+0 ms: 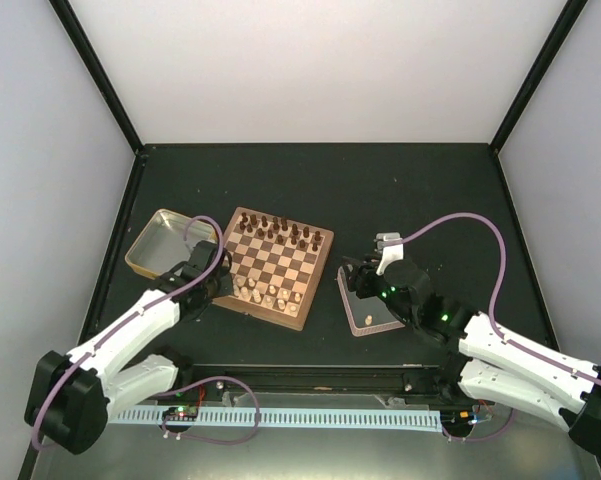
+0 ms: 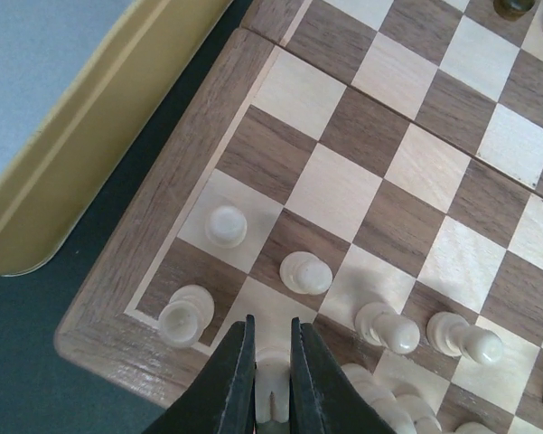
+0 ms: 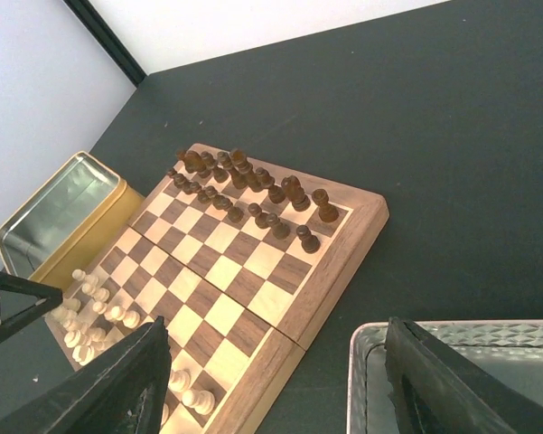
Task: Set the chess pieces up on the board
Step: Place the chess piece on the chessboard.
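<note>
The board (image 1: 324, 264) lies at the table's middle. Several pale chess pieces (image 1: 270, 293) stand in its near rows. My left gripper (image 1: 218, 276) is at the board's near left corner. In the left wrist view it (image 2: 271, 333) is shut on a pale piece (image 2: 273, 384) over a light square of the edge row, next to the corner piece (image 2: 182, 316). Two pawns (image 2: 226, 226) stand just beyond. I cannot tell whether the held piece touches the board (image 2: 154, 244). My right gripper (image 1: 356, 274) is open and empty over the clear tray, right of the board (image 3: 343, 253).
Dark brown chessmen (image 1: 280, 232) fill the board's far rows, also in the right wrist view (image 3: 244, 181). A yellow-rimmed tin (image 1: 160, 243) stands left of the board, close to my left gripper (image 2: 90, 136). The clear tray (image 1: 352, 300) lies right of the board.
</note>
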`<act>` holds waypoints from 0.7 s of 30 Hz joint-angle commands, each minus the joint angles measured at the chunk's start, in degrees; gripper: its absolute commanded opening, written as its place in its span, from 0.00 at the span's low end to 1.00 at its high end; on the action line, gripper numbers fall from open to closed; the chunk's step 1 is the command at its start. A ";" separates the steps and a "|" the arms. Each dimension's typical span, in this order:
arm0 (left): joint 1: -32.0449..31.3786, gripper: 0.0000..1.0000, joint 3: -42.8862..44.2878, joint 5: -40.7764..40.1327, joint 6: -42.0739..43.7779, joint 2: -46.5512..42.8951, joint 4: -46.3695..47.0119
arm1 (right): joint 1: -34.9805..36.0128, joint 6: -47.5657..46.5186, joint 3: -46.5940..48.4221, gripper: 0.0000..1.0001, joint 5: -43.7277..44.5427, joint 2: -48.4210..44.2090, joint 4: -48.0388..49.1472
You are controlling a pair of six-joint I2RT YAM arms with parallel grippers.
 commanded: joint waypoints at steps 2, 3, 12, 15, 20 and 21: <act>0.97 0.02 -0.17 1.30 0.39 3.83 5.80 | -0.15 0.88 -0.73 0.66 1.96 -0.54 0.42; 1.06 0.02 -0.03 1.44 0.48 4.72 5.89 | -0.22 0.88 -0.65 0.66 1.91 -0.45 0.40; 1.46 0.03 0.29 1.72 0.59 7.26 5.18 | -0.25 1.10 -0.55 0.66 2.14 -0.53 -0.28; 1.47 0.10 0.41 1.80 0.68 6.98 4.60 | -0.21 1.23 -0.55 0.66 2.07 -0.46 -0.19; 1.46 0.14 1.37 1.10 0.85 6.30 2.05 | -0.17 1.24 -0.55 0.66 2.06 -0.44 -0.11; 1.46 0.13 1.42 0.90 0.95 6.02 1.79 | -0.26 1.24 -0.55 0.66 2.10 -0.44 -0.06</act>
